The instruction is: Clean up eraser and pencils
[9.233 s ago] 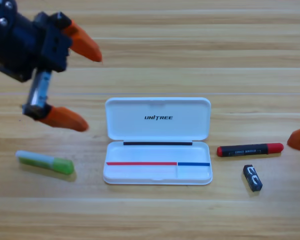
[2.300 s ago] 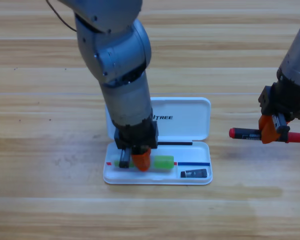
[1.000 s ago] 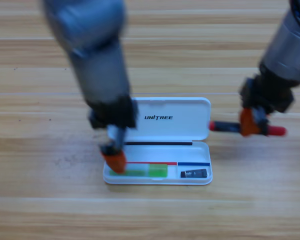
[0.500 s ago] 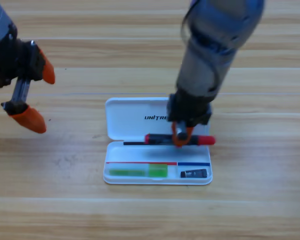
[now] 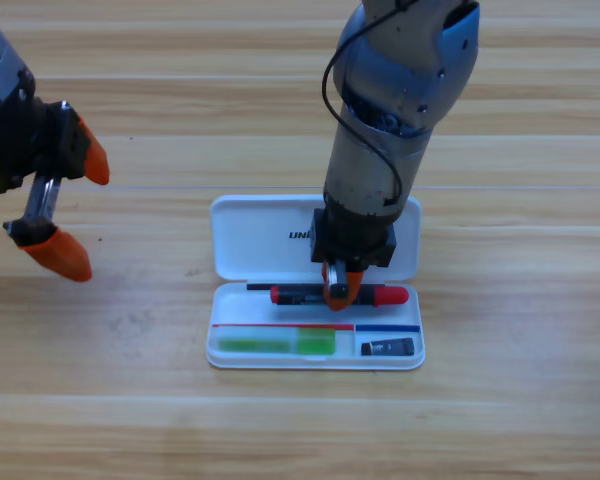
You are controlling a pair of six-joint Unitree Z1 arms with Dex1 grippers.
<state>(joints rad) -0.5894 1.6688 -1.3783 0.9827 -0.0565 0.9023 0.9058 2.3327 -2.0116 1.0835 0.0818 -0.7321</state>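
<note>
Wooden planks with a pale grain make up the tabletop (image 5: 500,420), which fills the whole view; nothing of the room beyond it shows.

Nearest the camera sits the white case (image 5: 380,225), open, its lid lying flat on the far side. Along the near edge of its tray, the green pencil (image 5: 277,343) lies in the long left compartment, and the eraser (image 5: 388,347) lies in the small right compartment. Both of those look finished.

Just beyond them, the red pencil (image 5: 385,295) hangs lengthwise over the far part of the tray, gripped around its black middle by the right end effector (image 5: 338,291), which points straight down from the arm above. Whether the pencil already touches the tray cannot be told. What seems left is to set it down inside and let go; closing the lid may follow, though the task does not ask for it.

Farther off at the left edge, the left end effector (image 5: 68,215) waits above the bare wood with its orange jaws spread wide, holding nothing.
</note>
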